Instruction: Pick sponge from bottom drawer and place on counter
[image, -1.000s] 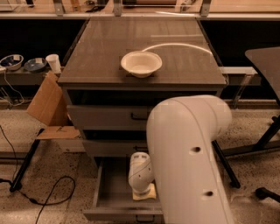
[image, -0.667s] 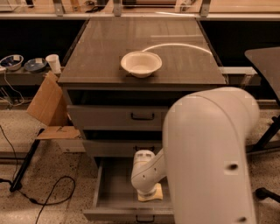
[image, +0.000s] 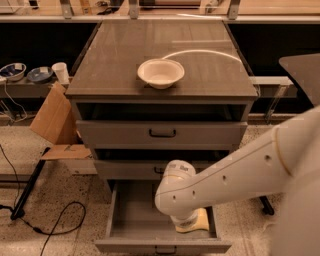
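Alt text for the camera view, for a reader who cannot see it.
The robot's arm reaches down into the open bottom drawer, its gripper lifting the pale yellow sponge. A cream bowl sits on the counter above.

A single camera looks from high in front of the grey three-drawer cabinet (image: 160, 135), tilted down toward its drawer fronts. It sits close: the robot's white arm (image: 235, 170) fills the lower right. The dark grey-brown counter (image: 125, 65) lies upper centre; the gripper (image: 184, 223) hangs in the open bottom drawer (image: 130, 215) at the lower edge.
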